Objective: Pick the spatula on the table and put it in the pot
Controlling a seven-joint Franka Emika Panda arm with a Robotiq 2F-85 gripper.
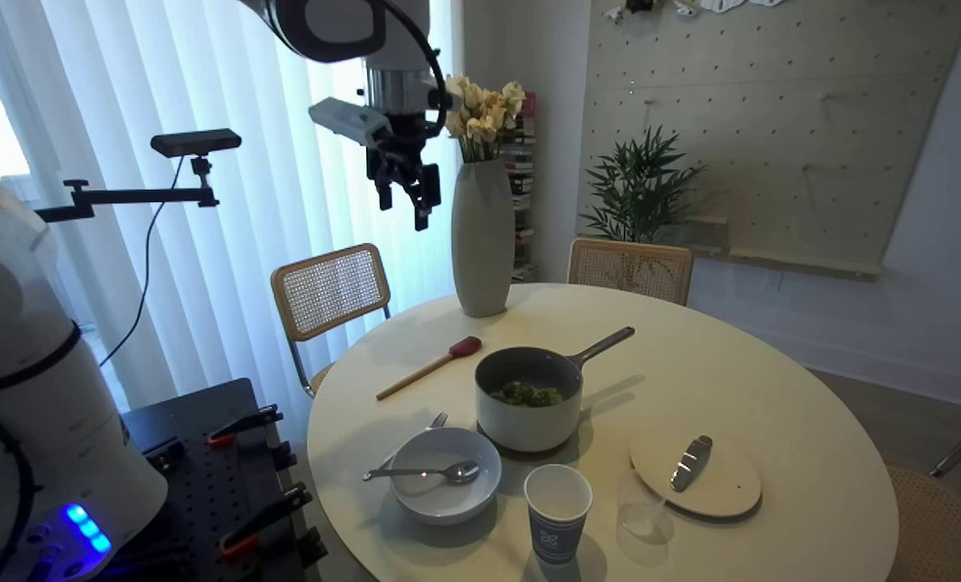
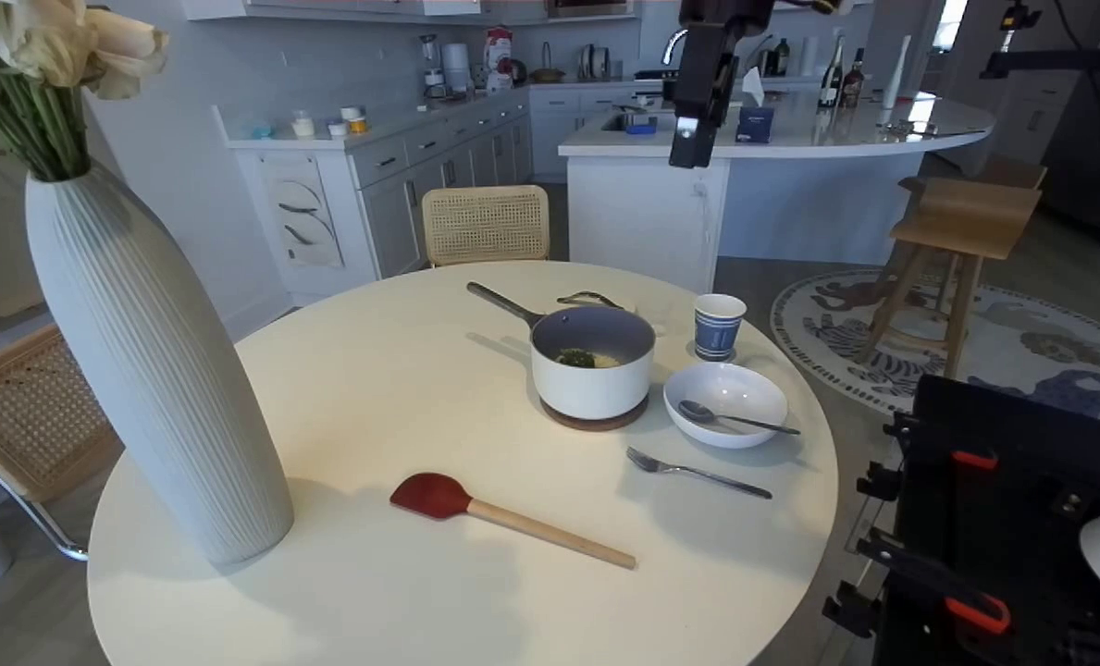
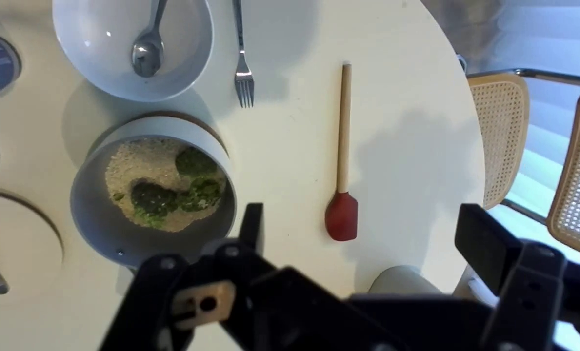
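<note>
I hang my black two-fingered gripper (image 1: 404, 208) above the round cream table (image 2: 374, 398), jaws spread wide, gripping nothing. Below, on the tabletop, lies the red-headed, wooden-handled spatula (image 3: 343, 153), apart from the white, grey-lined pot (image 1: 528, 416) containing green-and-tan food (image 3: 175, 199).
</note>
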